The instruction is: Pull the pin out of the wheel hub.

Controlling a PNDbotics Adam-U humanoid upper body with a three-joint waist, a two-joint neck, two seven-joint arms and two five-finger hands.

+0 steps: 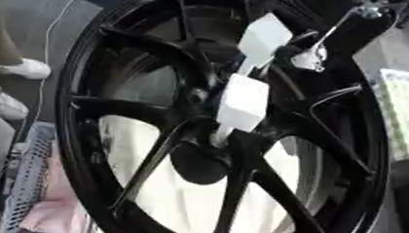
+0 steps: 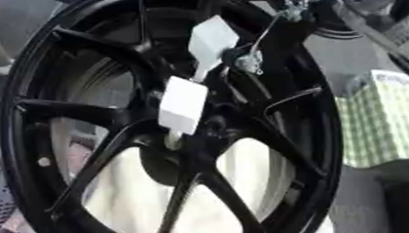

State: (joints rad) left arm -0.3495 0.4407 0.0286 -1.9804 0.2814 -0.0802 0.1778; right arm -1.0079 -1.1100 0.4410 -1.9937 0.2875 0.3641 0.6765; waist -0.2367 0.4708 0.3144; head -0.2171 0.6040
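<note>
Large black spoked alloy wheel [image 1: 157, 139] fills both views, standing tilted, hub near centre. White block-shaped pin [image 1: 241, 103] seated at the hub, its narrow lower stem entering the hub bore — broad white head standing proud above. Second white block-shaped piece [image 1: 263, 37] just above it, up toward the rim, joined or merely overlapping: cannot tell.

Right hand [image 1: 312, 56] coming in from upper right, black with silver parts, close to the upper white piece. Fingers lost against the black spokes; spread or pinching cannot be told. Left hand not seen in either view.

Off to the side: pale grey slatted plastic basket [image 1: 27, 193] at lower left with pink cloth [image 1: 58, 211] inside; green-and-white checked cloth [image 2: 383, 122] at right, beyond the rim. Cream sheet [image 1: 176, 197] showing through the spokes behind the wheel.

Step in hand, by judgement: securing a hold on the pin before drawing it. To do well — close on the white head across its flat faces, well clear of the spokes. Pull straight along the stem's line, up and away from the hub, not sideways; a skewed pull likely binds the stem in the bore. Wheel looks unbraced, so a slow draw probably needed to avoid tipping or rolling it. Pin not yet out.
</note>
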